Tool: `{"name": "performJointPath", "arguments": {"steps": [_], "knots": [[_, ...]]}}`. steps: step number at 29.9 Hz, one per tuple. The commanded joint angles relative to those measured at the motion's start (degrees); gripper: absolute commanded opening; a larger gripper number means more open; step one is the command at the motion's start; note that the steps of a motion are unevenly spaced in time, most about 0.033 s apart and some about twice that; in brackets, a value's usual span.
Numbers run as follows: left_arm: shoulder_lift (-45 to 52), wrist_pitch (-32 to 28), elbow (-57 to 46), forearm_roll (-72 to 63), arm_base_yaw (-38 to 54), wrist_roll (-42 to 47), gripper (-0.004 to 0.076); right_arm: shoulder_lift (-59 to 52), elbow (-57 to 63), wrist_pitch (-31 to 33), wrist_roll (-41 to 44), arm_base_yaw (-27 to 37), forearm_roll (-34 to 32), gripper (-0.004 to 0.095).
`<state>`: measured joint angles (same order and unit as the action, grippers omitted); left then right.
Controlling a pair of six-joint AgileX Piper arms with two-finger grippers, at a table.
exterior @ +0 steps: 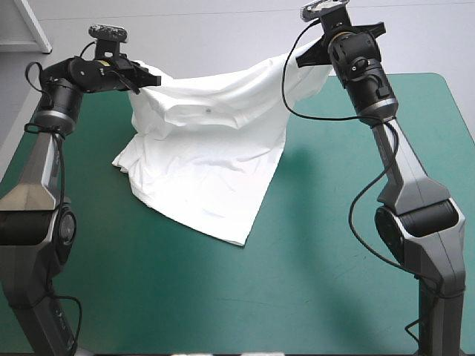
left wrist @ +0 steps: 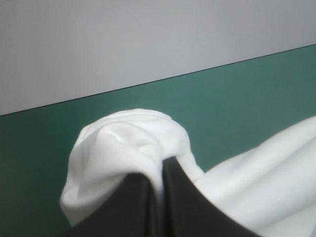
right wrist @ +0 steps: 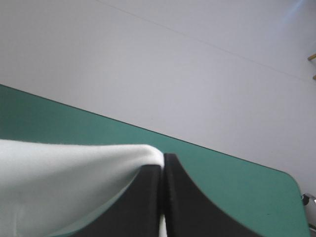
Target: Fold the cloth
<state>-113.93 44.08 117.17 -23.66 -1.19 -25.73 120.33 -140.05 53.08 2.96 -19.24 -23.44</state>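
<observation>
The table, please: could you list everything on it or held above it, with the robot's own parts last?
T-shirt: one, white, its far edge held up between the two grippers, the rest draping down to lie on the left half of the cover.
Table cover: one, teal-green, under the whole scene.
Left gripper: one, black fingers, raised near the far left corner, shut on a bunched corner of the T-shirt.
Right gripper: one, black fingers, raised near the far edge, right of the middle, shut on the T-shirt's other upper corner.
</observation>
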Motion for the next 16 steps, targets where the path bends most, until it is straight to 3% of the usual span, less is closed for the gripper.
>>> {"name": "performJointPath", "arguments": {"steps": [1,3,5,8,10,13,16], "knots": [[-0.3,-6.6,1.4,-2.8,0.0,-0.8,0.0027,0.5,-1.5,-5.6,0.5,0.8,1.8,-0.0015],[-2.6,-8.9,1.4,-2.8,0.0,-0.8,0.0084,2.6,-1.5,-7.5,1.8,0.8,2.7,0.0008],[-4.4,-11.4,1.4,-2.7,0.0,-0.8,0.0207,4.5,-1.5,-9.7,2.1,0.8,4.1,0.0088],[-6.8,-15.9,1.4,-2.7,0.0,-0.9,0.0457,6.8,-1.5,-12.7,2.6,0.8,6.5,0.0338],[-8.3,-19.4,1.4,-2.1,0.0,-1.9,0.0624,7.5,-1.5,-13.5,4.7,0.8,6.9,0.0569],[-9.0,-20.5,1.4,-1.6,0.0,-5.8,0.0699,7.2,-1.5,-10.6,6.9,0.8,6.5,0.0796],[-8.4,-16.3,2.8,0.0,0.0,-8.3,0.0686,5.4,-1.5,-7.3,6.7,0.8,6.4,0.0817]]}}
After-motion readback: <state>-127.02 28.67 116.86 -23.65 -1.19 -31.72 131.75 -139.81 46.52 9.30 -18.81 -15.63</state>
